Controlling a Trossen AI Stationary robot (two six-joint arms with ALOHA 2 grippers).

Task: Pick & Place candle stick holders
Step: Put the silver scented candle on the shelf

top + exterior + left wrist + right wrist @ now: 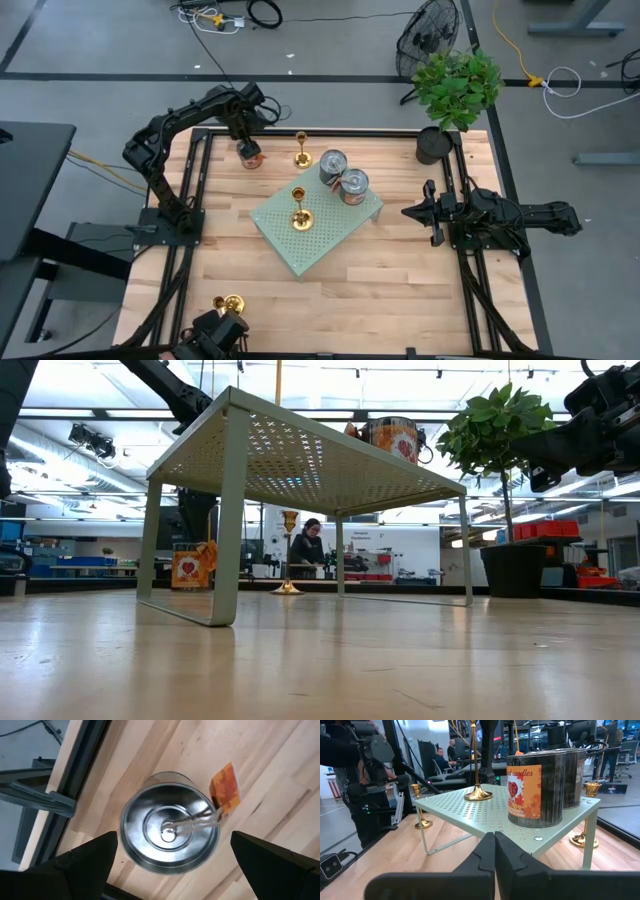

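My left gripper (248,140) is hovering wide open over a silver tin can (170,836), not a holder.
My right gripper (425,211) is waiting closed and empty; the shiny brass candle stick holders (301,218) are looking light, rigid and slippery, so I am judging the thin stem best to pinch.

- The left arm reaches to the far side of the surface, its pincer (249,150) pointing straight down with fingers (82,865) spread wide.
- The right arm rests at the right edge, its pincer (408,212) closed, fingers pressed together.

overhead, table-level, two wrist views
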